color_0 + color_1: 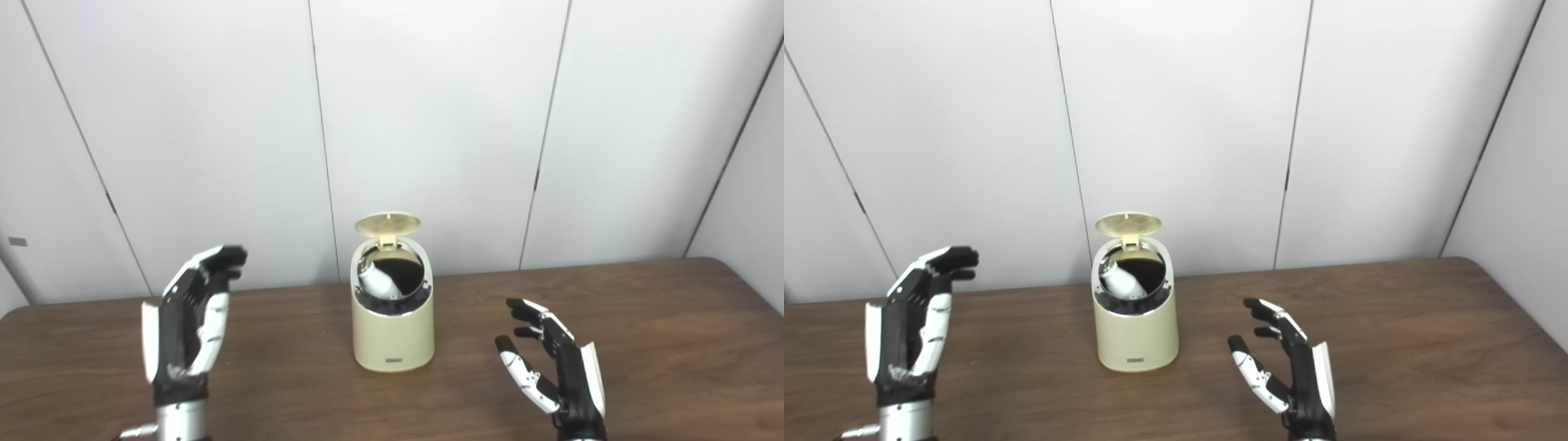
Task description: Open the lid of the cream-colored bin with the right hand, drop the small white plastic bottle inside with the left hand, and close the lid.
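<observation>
Bottle (378,278) lies in the bin (393,334), lid (388,223) up; both empty, spread hands, left (187,324) and right (554,367), stand clear, so closing remains.

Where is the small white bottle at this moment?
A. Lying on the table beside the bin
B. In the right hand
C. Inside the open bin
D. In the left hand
C: the white bottle shows through the bin's opening, beneath the raised lid; both hands are empty.
</observation>
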